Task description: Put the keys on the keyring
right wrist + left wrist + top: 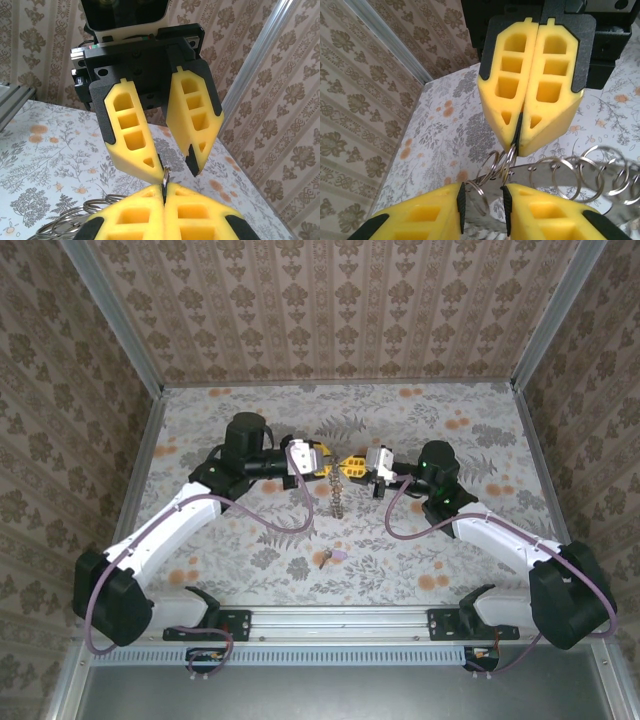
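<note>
Keyring [338,490] chain hanging between both hands: right hand [351,467] clamped on a ring, left hand [322,462] parted around it; keys [333,557] on desk [440,430]. No legible writing.

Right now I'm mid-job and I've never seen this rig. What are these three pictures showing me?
Two robot arms sit on a flower-printed table. The wide picture looks down from above and behind them. The other two come from a camera on each wrist, with that arm's own yellow fingers at the bottom.

The right gripper is shut on the keyring, a chain of linked metal rings hanging between the arms. The left gripper is open, its fingers on either side of a ring. The keys lie on the table, nearer the arm bases.
</note>
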Available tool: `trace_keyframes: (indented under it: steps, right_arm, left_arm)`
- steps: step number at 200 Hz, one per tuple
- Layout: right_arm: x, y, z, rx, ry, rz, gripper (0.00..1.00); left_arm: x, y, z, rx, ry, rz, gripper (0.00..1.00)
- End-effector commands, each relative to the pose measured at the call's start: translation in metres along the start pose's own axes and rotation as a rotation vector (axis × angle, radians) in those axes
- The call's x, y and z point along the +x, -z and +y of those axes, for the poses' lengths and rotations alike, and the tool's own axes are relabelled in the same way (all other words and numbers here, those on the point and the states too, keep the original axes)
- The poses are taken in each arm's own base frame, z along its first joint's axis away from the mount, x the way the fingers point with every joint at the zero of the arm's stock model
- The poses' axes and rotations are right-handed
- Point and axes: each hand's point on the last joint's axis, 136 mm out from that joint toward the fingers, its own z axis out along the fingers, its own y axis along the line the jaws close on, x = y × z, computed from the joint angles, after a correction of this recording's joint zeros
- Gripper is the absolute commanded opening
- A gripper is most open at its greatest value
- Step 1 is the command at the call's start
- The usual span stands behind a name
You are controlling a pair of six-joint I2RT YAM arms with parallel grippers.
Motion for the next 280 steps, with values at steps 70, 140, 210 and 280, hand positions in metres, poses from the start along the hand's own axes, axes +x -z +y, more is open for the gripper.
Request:
trace_keyframes:
  steps: [70,140,210,280]
  right_arm:
    - [-0.017,0.001,0.001,0.005,0.065,-0.030,0.00]
    - [0.016,0.010,0.013,-0.042,0.100,0.250,0.21]
    - [0.035,-0.005,0.013,0.020,0.128,0.404,0.17]
    - [0.032,-0.009,0.018,-0.004,0.093,0.367,0.00]
  left_arm:
    - [-0.024,-0.002,-0.012,0.090,-0.020,-0.063,0.00]
    - [-0.025,0.004,-0.013,0.080,-0.055,0.003,0.00]
    - [-0.023,-0.001,-0.017,0.107,-0.041,0.042,0.00]
    - [-0.023,-0.001,-0.018,0.103,-0.015,0.046,0.06]
